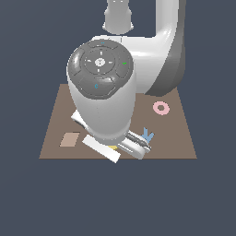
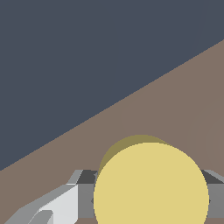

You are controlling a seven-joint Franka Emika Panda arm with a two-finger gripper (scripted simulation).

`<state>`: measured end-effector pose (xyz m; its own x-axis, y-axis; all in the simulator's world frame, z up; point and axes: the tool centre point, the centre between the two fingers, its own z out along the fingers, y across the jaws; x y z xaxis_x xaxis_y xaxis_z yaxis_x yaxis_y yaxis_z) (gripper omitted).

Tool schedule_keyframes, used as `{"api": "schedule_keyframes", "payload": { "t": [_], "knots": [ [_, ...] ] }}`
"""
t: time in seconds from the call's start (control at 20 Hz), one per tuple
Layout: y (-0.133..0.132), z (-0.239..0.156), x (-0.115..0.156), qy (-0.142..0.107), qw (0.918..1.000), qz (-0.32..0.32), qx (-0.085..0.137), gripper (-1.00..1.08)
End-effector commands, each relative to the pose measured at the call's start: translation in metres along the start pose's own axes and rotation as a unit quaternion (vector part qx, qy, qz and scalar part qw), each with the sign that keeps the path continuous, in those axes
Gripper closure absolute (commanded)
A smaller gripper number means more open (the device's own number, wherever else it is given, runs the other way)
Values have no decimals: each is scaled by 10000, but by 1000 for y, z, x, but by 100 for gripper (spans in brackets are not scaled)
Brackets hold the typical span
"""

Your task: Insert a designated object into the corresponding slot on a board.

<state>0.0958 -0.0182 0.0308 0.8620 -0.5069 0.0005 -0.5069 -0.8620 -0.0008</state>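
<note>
The arm's bulky white wrist housing fills the middle of the exterior view and hides most of the brown board (image 1: 177,138), so the round slot cannot be made out there. Beneath the housing, near the board's front edge, only a small sliver of the yellow disc (image 1: 113,147) shows, with the tool (image 1: 120,148) low over the board at that spot. In the wrist view the yellow disc (image 2: 151,186) is large and close, sitting between the grey fingers (image 2: 83,192) of the tool (image 2: 148,199), which press against its 2 sides; the tool is closed about as far as the disc's width and has hold of it. The disc appears to sit just above the board (image 2: 188,100), casting a darker shade behind its upper rim. In the exterior view a pink ring (image 1: 161,108) lies towards the right, a blue piece (image 1: 147,134) sits just beside the tool, and a pale tan rectangle (image 1: 70,139) lies on the board to the left
</note>
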Motion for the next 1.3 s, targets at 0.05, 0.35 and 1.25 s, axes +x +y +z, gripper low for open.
{"api": "schedule_keyframes", "payload": {
  "t": [0.05,0.35,1.25],
  "knots": [
    [0,0,0,-1,10000,-3,0,108],
    [0,0,-4,-1,9998,-188,0,108],
    [15,-3,-46,0,9720,-2351,1,108]
  ]
}}
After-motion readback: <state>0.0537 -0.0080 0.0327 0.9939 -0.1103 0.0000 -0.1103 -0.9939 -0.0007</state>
